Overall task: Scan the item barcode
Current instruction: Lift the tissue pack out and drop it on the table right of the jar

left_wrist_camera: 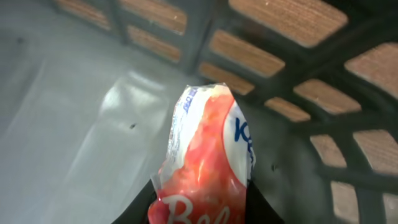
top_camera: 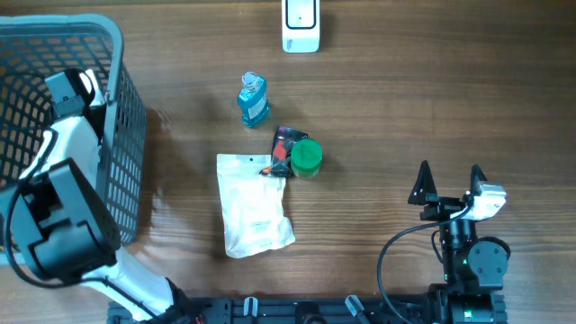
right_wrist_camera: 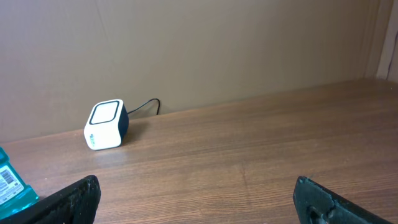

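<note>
The packet (left_wrist_camera: 208,162), red and white with blue lettering, is down inside the basket (left_wrist_camera: 74,118). It stands up between the dark fingers of my left gripper (left_wrist_camera: 202,214), which press on both its sides low down; I read that as a grip on it. To do this well I'd lift straight up, clear of the mesh wall, before swinging out. I'd keep the squeeze light so the film doesn't crumple, then hunt for the barcode face, which I can't see, and turn it to the scanner (top_camera: 301,25). My right gripper (top_camera: 447,184) stands wide open, holding nothing, well apart from all this. Only the left wrist view shows the packet; overhead, the arm hides it. Only overhead shows how far the scanner lies from the basket
</note>
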